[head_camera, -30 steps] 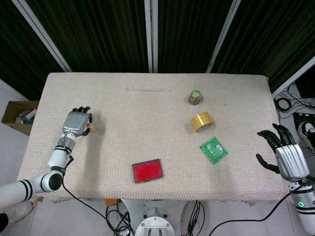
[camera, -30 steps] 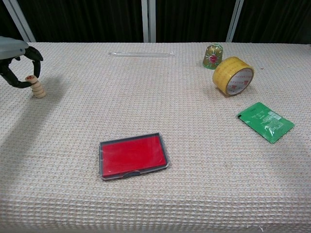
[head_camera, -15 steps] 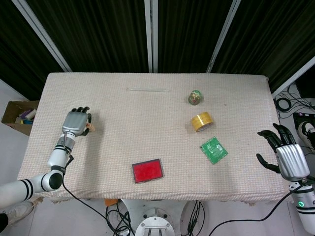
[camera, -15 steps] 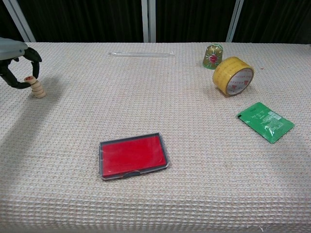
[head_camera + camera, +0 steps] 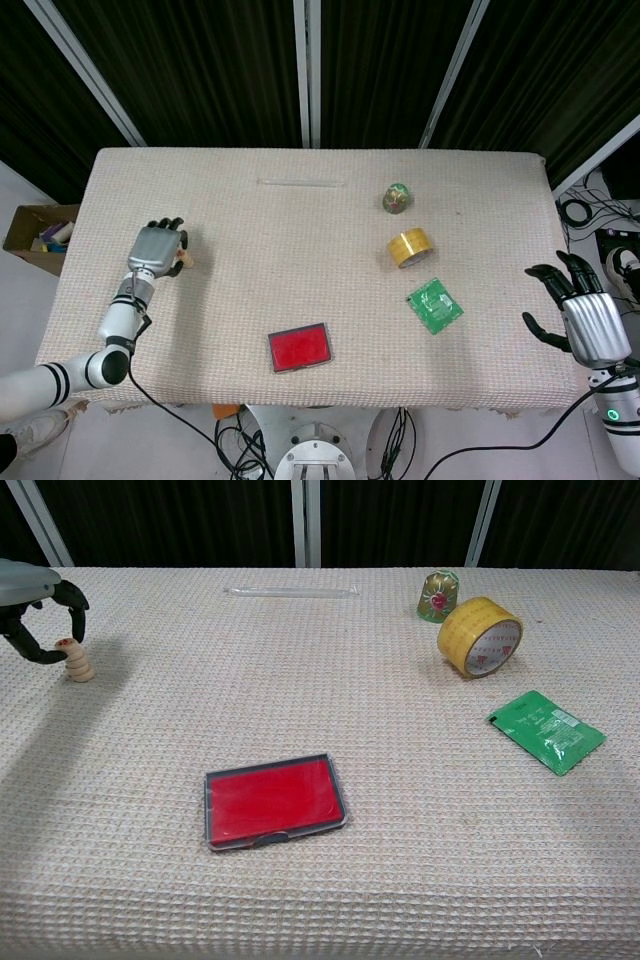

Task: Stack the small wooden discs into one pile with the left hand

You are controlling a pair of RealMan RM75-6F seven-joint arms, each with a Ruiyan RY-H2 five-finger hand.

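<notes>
My left hand [image 5: 30, 605] curls around the disc pile [image 5: 78, 662] on the desk [image 5: 400, 880], fingertips touching it; my right hand [image 5: 585, 320] hangs spread, empty.

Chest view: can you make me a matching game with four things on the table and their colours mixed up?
Things:
1. tape
2. packet
3. case
4. discs

Colours:
A. red
B. pale wood
C. yellow
D. green

Pairs: 1-C, 2-D, 3-A, 4-B
</notes>
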